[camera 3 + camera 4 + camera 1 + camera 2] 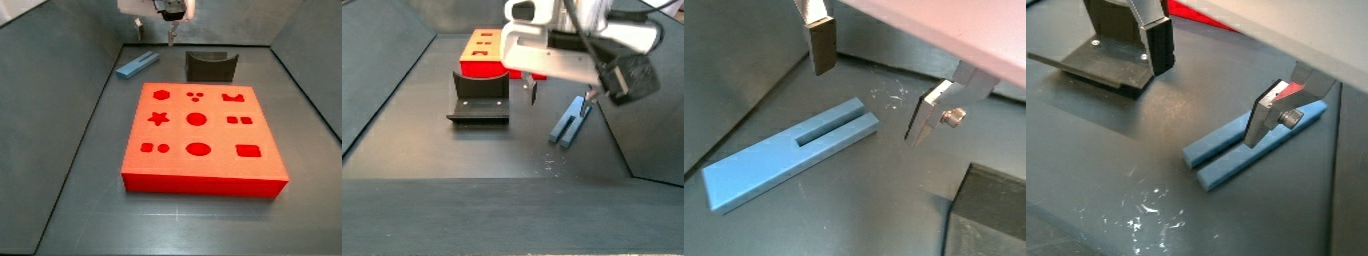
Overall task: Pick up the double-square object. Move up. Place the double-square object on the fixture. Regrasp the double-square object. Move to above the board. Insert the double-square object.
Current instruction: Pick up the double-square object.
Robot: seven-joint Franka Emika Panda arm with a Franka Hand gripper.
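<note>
The double-square object (788, 152) is a pale blue bar with a slot at one end. It lies flat on the grey tray floor and shows in both side views (136, 66) (569, 122) and in a wrist view (1251, 137). My gripper (874, 88) hangs open and empty above the floor, just off the bar's slotted end. Nothing is between the fingers (1157, 45). It shows from the side (556, 95) and from above the tray's far end (171, 32). The dark fixture (1106, 62) (480, 102) (210, 66) stands close beside the gripper. The red board (201, 130) (481, 45) lies beyond the fixture.
Sloping grey tray walls (74, 60) (629, 140) rise close to the bar and the gripper. A scuffed white patch (1149, 212) marks the floor near the bar's end. The fixture's corner (994, 215) shows by one finger.
</note>
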